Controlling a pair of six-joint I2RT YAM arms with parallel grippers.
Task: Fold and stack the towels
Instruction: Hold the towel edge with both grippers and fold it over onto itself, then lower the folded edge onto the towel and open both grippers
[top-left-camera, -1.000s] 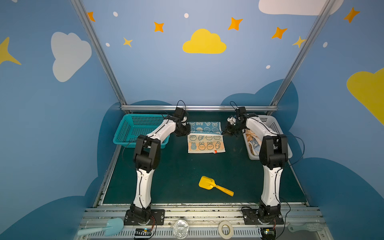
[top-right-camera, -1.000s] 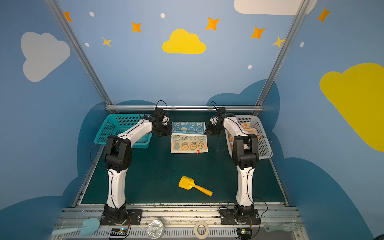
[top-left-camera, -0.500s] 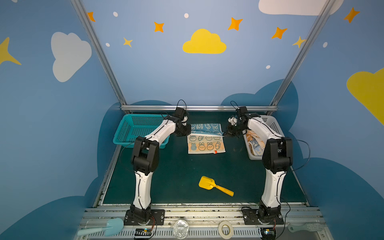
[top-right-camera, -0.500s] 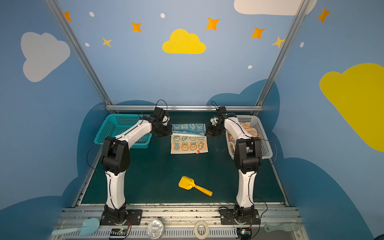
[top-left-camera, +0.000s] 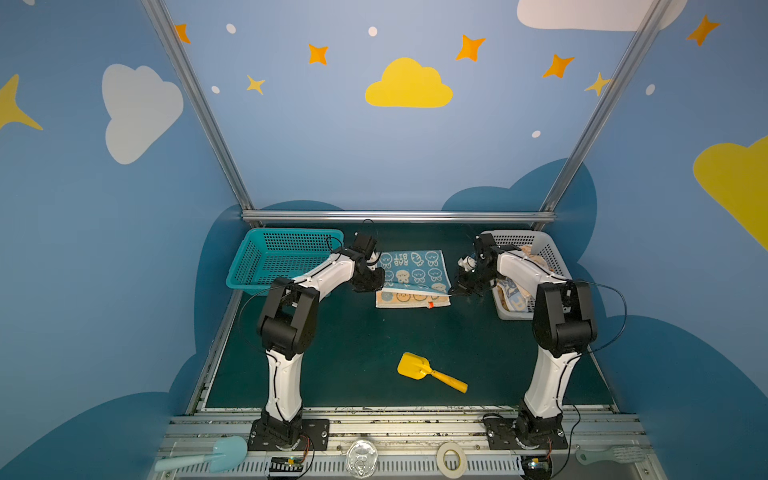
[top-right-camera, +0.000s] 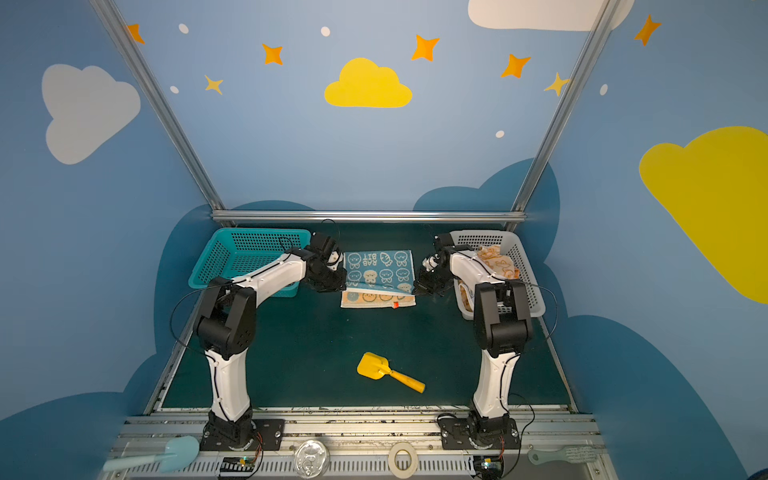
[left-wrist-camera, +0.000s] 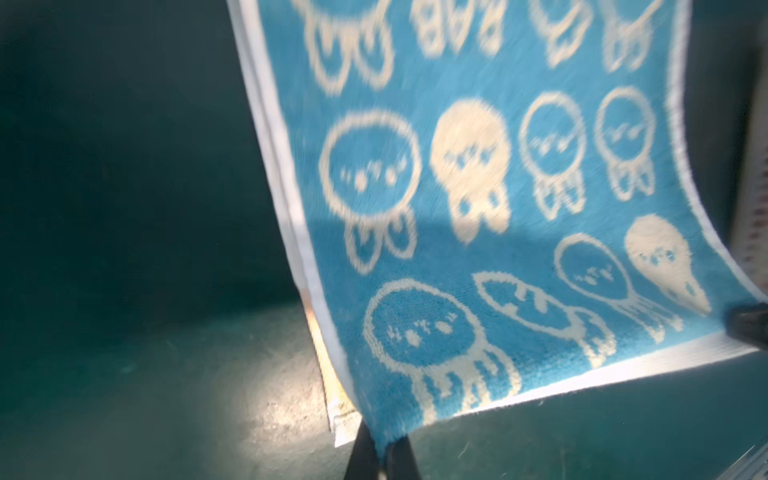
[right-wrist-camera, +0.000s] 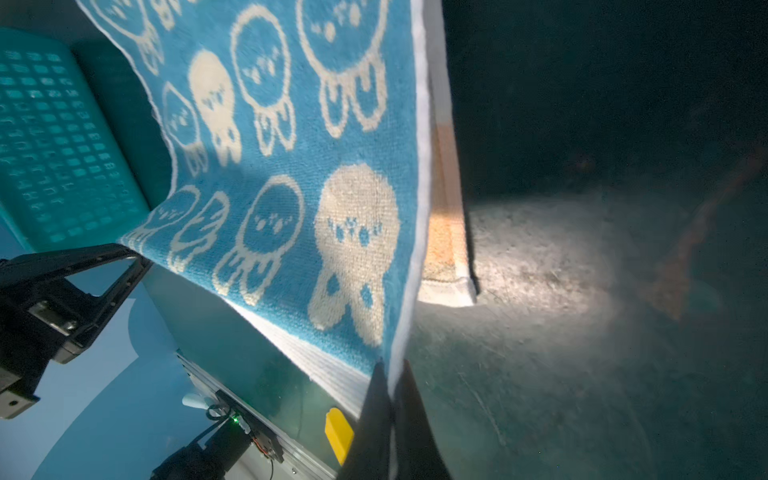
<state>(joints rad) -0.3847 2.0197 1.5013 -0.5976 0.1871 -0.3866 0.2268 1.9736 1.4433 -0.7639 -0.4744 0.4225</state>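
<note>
The towel lies half folded, its blue side over its orange side (top-left-camera: 411, 300) (top-right-camera: 374, 300), at the middle of the table (top-left-camera: 353, 353), toward its far edge. The blue side faces up, and a near strip of the orange side shows from under it. A small red tag (top-left-camera: 430, 305) sits at the orange side's near right corner.

The left gripper (top-left-camera: 380, 287) (top-right-camera: 344, 286) is pinched tight on the blue side's near left corner. In the left wrist view its jaws (left-wrist-camera: 380, 453) clamp the cloth (left-wrist-camera: 478, 208) with no gap between them. The right gripper (top-left-camera: 451, 293) (top-right-camera: 414, 292) is closed in the same way on the near right corner. The right wrist view shows the towel's white hem caught between its jaws (right-wrist-camera: 390, 382).

Both wrist views show the blue side's near edge raised off the table and stretched between the two grippers. The orange side (right-wrist-camera: 446, 232) lies flat beneath.

The teal basket (top-left-camera: 266, 266) (top-right-camera: 232, 257) stands at the far left corner, just behind the left arm. The white basket (top-left-camera: 540, 249) (top-right-camera: 519, 257) stands at the far right, with more towels (top-right-camera: 496, 259) crumpled inside it. A yellow scoop (top-left-camera: 415, 368) (top-right-camera: 374, 366) lies near the middle of the table, well apart from the towel.
</note>
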